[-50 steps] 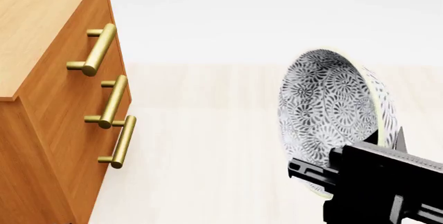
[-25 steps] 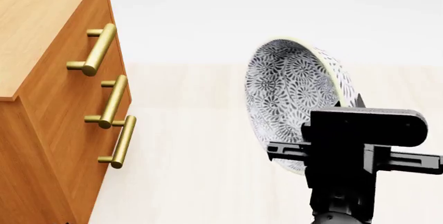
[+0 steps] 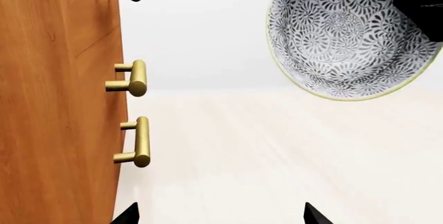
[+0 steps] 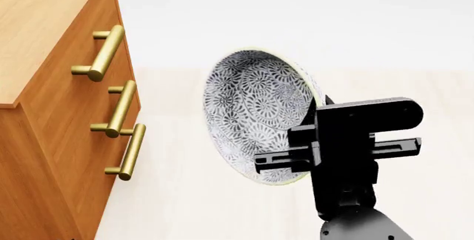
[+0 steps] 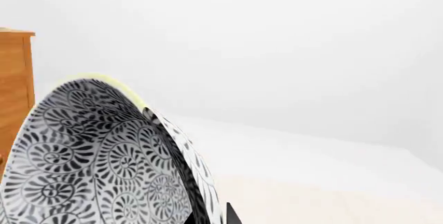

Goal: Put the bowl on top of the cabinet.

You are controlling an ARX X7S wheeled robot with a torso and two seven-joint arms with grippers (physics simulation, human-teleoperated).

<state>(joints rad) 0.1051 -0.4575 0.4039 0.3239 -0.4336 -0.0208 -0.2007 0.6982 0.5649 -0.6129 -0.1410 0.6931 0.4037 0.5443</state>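
Though tilted, bowl (image 4: 256, 112) densely floral

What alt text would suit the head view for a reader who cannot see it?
The right claw holds the bowl by its rim in mid-air, tipped on edge with its patterned inside facing the cabinet at the left. The bowl is clear of the cabinet's three brass handles, above a pale floor.

A pale, light-wood floor (image 4: 192, 195) stretches across the scene, its faint plank grain running toward a plain white wall (image 4: 296, 23) at the back. Floor and wall meet in a soft, straight line. Even, diffuse light fills the room and casts hardly any shadows. In the right wrist view the white backdrop (image 5: 291, 53) fades smoothly down into the pale floor.
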